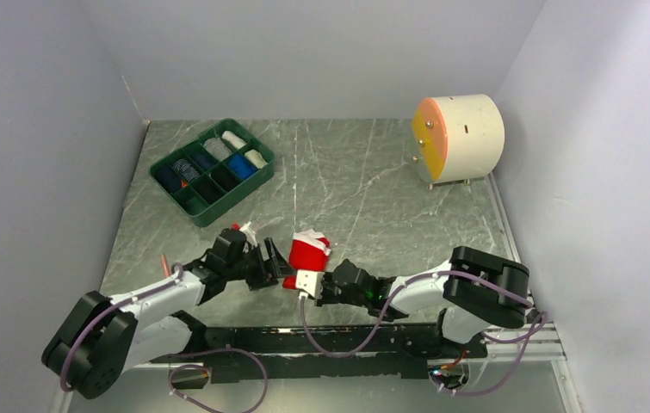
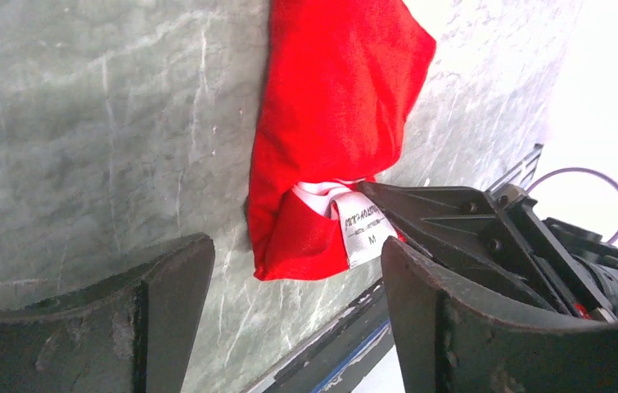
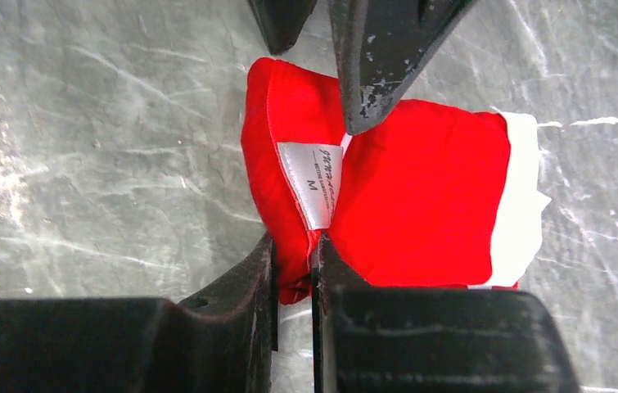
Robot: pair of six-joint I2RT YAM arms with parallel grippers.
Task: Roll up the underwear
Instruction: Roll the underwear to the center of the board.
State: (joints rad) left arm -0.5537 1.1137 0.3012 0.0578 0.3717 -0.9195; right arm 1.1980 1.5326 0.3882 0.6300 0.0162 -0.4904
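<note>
We see the red briefs (image 1: 308,254) bunched into a short bundle by the middle of the bench's (image 1: 373,189) near edge. Our right gripper (image 3: 295,246) is pressed almost together, pinching the red cloth just beside the white tag (image 3: 313,184). Our left gripper (image 2: 297,270) stands spread wide at the bundle's other side. We cannot tell whether it touches the cloth. 1 green tray (image 1: 211,170) sits near the far-left corner.

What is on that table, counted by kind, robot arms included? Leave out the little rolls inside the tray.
Robot arms: 2, ending in the left pincer and the right pincer
Red briefs: 1
Green compartment tray: 1
Cream drum with an orange face: 1
Orange stick: 1
Total: 6
</note>
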